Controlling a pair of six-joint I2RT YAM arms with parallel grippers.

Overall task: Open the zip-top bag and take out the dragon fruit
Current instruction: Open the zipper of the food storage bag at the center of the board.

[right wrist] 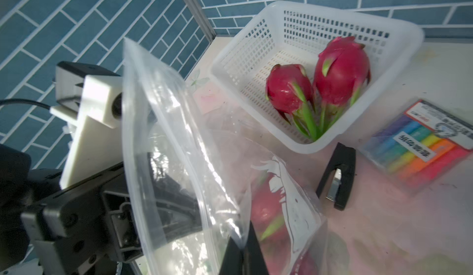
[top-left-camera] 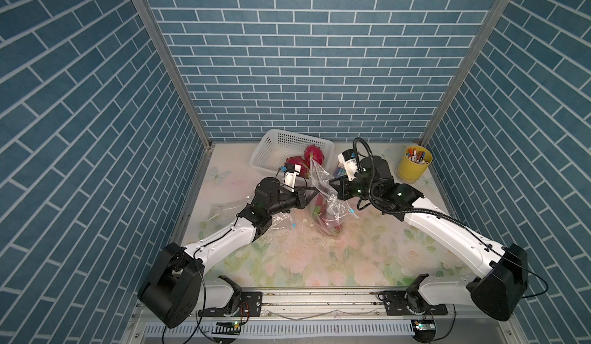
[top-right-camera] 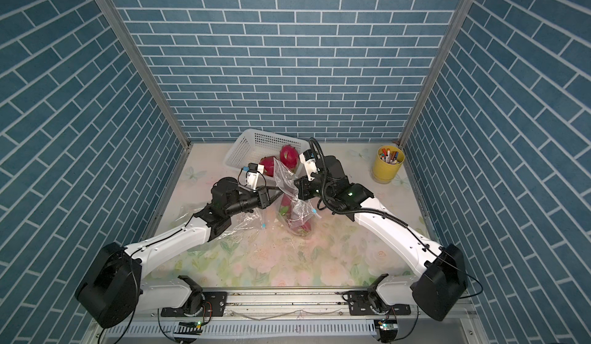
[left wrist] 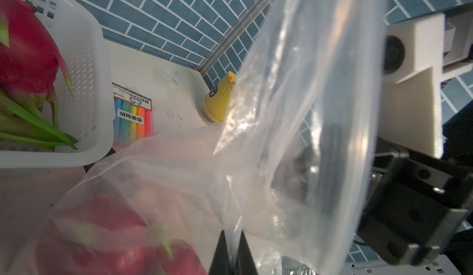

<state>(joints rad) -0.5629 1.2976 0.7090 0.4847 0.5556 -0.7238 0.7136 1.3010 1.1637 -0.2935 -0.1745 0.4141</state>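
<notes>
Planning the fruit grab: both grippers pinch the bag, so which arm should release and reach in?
Probably left: the left gripper pinches right beside the dragon fruit; the right gripper can hold the bag up.

L arm point(top-left-camera: 224, 240) is reaching fwd and inward from near-left, wrist approx level, L gripper point(top-left-camera: 311, 192) pinching shut on a fold of the zip-top bag point(top-left-camera: 319, 175). R arm point(top-left-camera: 447, 227) is mirroring it from near-right, R gripper point(top-left-camera: 333, 184) clamping shut on the bag's opposite side. Both grippers are facing each other at centre, tips close but apart, w/ each pair of fingers point(left wrist: 220, 257) nearly touching in its wrist view.
</notes>
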